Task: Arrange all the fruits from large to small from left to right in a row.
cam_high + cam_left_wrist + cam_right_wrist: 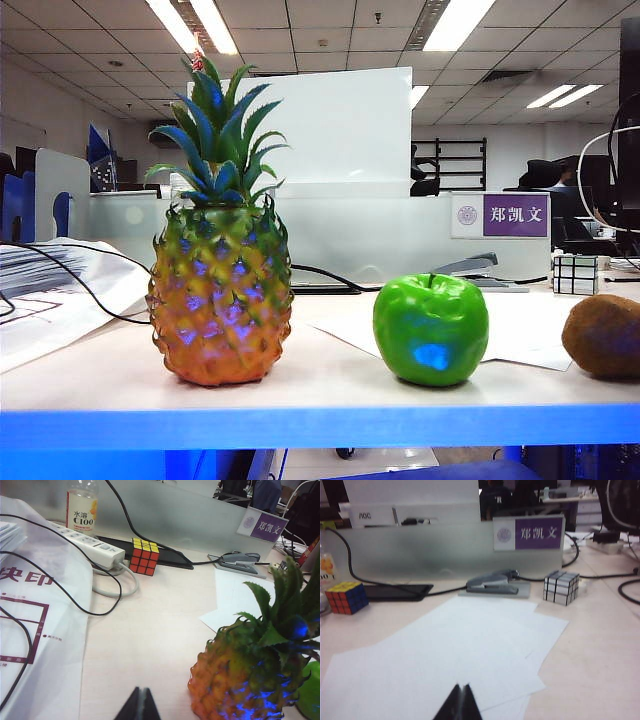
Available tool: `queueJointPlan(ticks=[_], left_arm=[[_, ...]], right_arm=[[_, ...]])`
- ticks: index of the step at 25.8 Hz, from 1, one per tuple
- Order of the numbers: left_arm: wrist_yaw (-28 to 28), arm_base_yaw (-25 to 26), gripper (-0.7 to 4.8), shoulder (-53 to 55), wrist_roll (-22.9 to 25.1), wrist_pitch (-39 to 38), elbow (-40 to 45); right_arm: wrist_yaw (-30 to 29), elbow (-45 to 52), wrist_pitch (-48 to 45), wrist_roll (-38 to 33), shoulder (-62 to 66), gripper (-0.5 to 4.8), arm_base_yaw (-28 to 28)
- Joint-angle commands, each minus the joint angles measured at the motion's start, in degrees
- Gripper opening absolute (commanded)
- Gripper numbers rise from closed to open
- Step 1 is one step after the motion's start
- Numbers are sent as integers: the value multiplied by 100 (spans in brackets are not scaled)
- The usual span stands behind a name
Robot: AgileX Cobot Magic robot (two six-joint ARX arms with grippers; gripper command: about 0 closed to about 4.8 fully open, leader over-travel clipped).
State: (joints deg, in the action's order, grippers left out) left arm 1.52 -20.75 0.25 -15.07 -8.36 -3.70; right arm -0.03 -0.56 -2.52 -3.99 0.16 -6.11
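1. Because the task wants the fruits in a row from large to small, left to right, the layout in the exterior view already reads as finished: the pineapple (220, 290) stands on the left, the apple (431, 329) in the middle, and the kiwi (603, 336) on the right, cut by the frame edge.
2. The three sit near the front edge of the table (330, 385), apart from one another and roughly in one line.
3. The pineapple stands upright, its long axis vertical and its crown pointing up; the apple rests stem up; the kiwi seems to lie on its side, long axis roughly along the row.
4. The left gripper (140, 705) has its fingers pressed together, holding nothing, and hangs above bare table just beside the pineapple (235, 680).
5. The right gripper (462, 704) is likewise closed and empty, over the white paper sheets (455, 650), with no fruit in its view.
6. Both arms appear pulled back, which suits a completed arrangement.
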Motion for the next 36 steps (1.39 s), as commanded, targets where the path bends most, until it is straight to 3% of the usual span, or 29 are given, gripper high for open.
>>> queueJointPlan(ticks=[1, 18, 36], left_arm=[[-22, 2, -4, 4, 2, 68, -13], [-22, 2, -4, 4, 2, 66, -13], [-22, 2, -4, 4, 2, 68, -13]], right_arm=[[7, 9, -280, 70, -11, -5, -7], [11, 9, -424, 109, -11, -5, -7], [7, 9, 48, 105, -11, -5, -4]])
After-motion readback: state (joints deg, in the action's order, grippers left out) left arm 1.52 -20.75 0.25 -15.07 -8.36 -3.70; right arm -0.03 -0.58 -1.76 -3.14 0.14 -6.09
